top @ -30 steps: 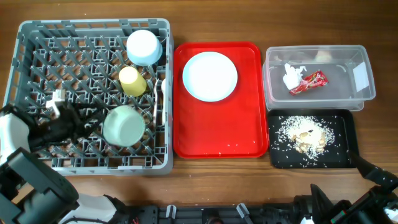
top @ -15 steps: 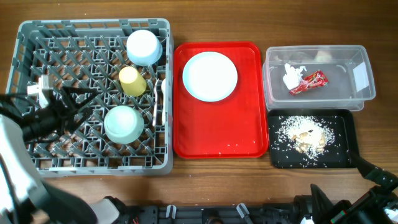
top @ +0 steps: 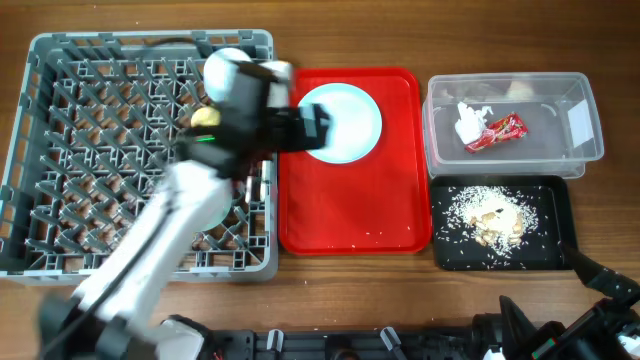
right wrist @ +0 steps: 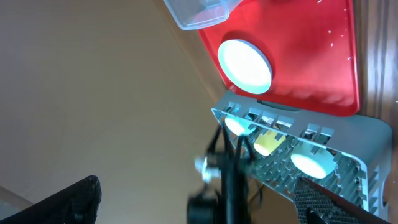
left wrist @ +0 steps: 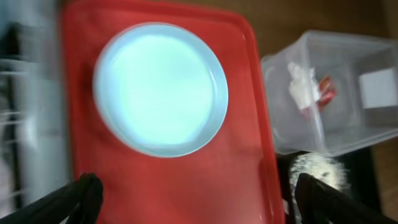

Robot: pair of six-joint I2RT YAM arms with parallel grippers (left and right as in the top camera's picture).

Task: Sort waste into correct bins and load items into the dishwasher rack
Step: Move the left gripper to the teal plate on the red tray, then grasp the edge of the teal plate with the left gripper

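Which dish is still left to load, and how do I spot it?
Look at the flat red tray between the grey rack and the clear tub. In its far half lies a pale blue round plate. It is the only dish on the tray: flat, empty, and outside the rack.

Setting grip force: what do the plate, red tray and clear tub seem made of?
Plate: pale blue, smooth with soft sheen, probably plastic or melamine, possibly ceramic. Red tray: glossy moulded plastic, rounded raised rim. Clear tub: thin transparent plastic; napkin and wrapper show through.
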